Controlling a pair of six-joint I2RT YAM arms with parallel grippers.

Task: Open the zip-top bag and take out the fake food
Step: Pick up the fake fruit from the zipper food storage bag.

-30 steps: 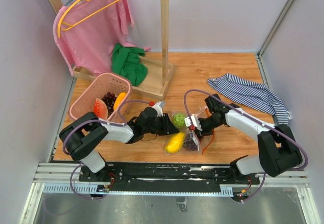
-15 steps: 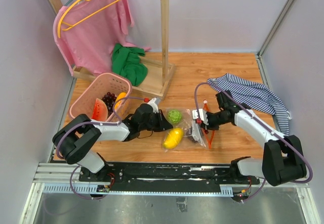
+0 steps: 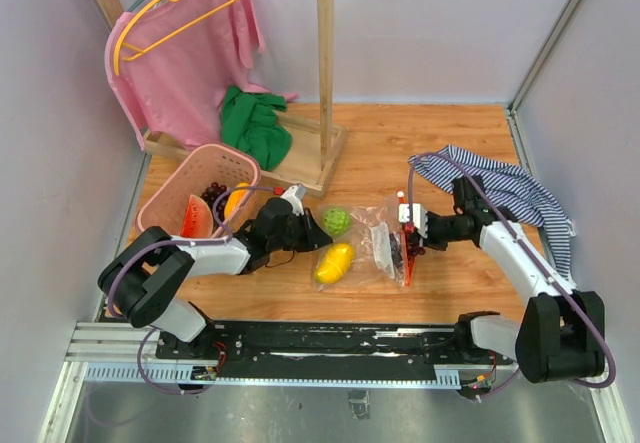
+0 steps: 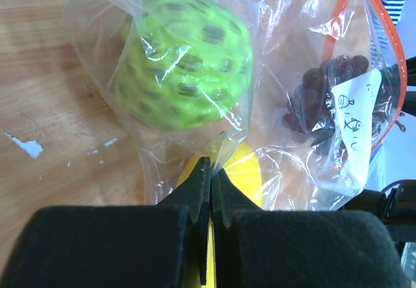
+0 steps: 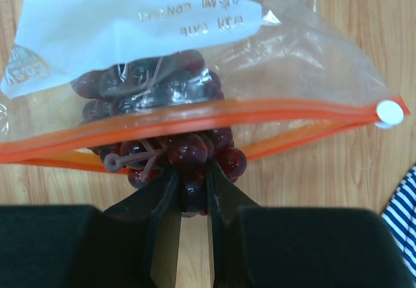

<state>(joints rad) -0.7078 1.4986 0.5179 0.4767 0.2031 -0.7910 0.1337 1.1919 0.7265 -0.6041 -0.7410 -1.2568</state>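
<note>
The clear zip-top bag (image 3: 380, 248) lies on the wooden table between my two grippers, with its orange zip strip (image 5: 260, 109) parted. My left gripper (image 4: 211, 168) is shut on a fold of the bag's plastic at the closed end. Through the plastic I see a green ball (image 4: 185, 57) and a yellow fruit (image 4: 246, 171). My right gripper (image 5: 193, 181) is shut on the dark purple grape bunch (image 5: 188, 151) at the bag's mouth, half outside the zip strip. A white label (image 5: 130, 8) sits on the bag.
A pink basket (image 3: 165, 208) at the left holds a watermelon slice (image 3: 195, 218), grapes and an orange fruit. A striped cloth (image 3: 500, 183) lies at the right. At the back stands a wooden rack (image 3: 325, 63) with a pink shirt, and a green cloth (image 3: 255, 123) lies on its base.
My left gripper has closed on the bag and drawn back to the left. My right gripper has pulled the grape bunch to the right, stretching the bag out between them.
</note>
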